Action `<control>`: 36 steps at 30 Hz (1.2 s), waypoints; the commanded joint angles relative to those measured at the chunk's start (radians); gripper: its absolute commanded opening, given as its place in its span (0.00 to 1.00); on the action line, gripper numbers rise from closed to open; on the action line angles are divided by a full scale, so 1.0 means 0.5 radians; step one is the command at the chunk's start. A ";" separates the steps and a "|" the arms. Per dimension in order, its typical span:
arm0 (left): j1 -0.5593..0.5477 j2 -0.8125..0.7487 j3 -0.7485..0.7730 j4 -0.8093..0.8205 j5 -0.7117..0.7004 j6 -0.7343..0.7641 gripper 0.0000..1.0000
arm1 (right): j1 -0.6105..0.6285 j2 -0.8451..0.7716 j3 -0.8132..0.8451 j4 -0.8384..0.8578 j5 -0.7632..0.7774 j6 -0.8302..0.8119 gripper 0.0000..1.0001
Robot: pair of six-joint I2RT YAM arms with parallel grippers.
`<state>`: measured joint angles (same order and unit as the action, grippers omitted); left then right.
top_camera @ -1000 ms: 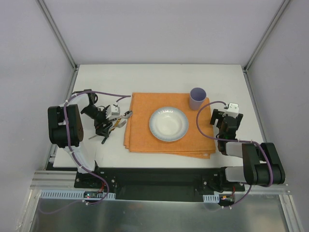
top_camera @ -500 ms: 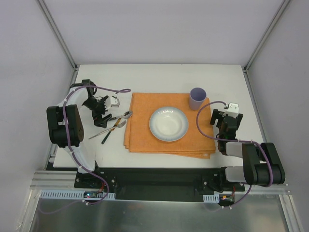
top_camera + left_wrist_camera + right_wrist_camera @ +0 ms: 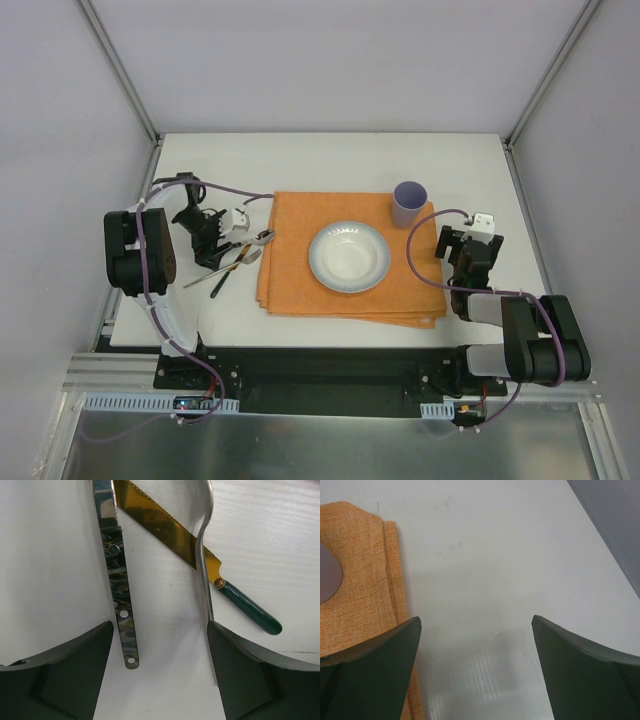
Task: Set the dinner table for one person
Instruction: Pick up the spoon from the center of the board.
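The white dinner table (image 3: pixel 330 160) holds an orange placemat (image 3: pixel 300 285) with a white bowl (image 3: pixel 349 256) in the middle and a purple cup (image 3: pixel 408 203) at its far right corner. Cutlery lies left of the mat: a spoon (image 3: pixel 262 238), a gold-bladed knife with a green handle (image 3: pixel 250 611), a steel handle (image 3: pixel 204 575) and a flat patterned handle (image 3: pixel 120 595). My left gripper (image 3: pixel 210 252) is open just above the handle ends (image 3: pixel 159 630), with both handles between the jaws. My right gripper (image 3: pixel 460 248) is open and empty over bare table (image 3: pixel 476 625), right of the mat.
The placemat's right edge (image 3: pixel 395 580) lies beside my right gripper's left finger. The table's left edge (image 3: pixel 155 200) is close behind my left arm. Grey enclosure walls stand round the table on three sides.
My left gripper drew back from the cutlery toward the far left, then came back over the handle ends. The cutlery lies as it did before. The right arm has not moved.
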<state>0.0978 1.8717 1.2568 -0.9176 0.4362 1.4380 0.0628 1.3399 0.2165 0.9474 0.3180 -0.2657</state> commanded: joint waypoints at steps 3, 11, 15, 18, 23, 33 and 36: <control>-0.021 0.147 0.042 -0.024 -0.096 0.029 0.73 | 0.000 -0.029 0.006 0.121 0.027 0.004 0.96; -0.064 0.276 0.168 -0.009 -0.173 -0.133 0.39 | 0.000 -0.026 0.006 0.124 0.027 0.004 0.96; -0.079 0.276 0.162 0.007 -0.201 -0.152 0.23 | 0.000 -0.026 0.006 0.121 0.027 0.004 0.96; -0.082 0.260 0.134 0.050 -0.210 -0.198 0.00 | 0.000 -0.026 0.006 0.121 0.030 0.004 0.96; -0.082 0.162 0.051 0.181 -0.198 -0.302 0.00 | 0.000 -0.026 0.006 0.121 0.027 0.004 0.96; -0.101 -0.114 0.269 0.182 -0.115 -0.603 0.00 | 0.000 -0.026 0.006 0.121 0.027 0.004 0.96; -0.125 -0.224 0.254 0.139 -0.127 -0.621 0.00 | 0.000 -0.026 0.006 0.118 0.027 0.004 0.96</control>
<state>0.0578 1.8900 1.3487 -0.8108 0.3550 1.1690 0.0628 1.3399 0.2165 0.9478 0.3180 -0.2657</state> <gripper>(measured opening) 0.052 0.966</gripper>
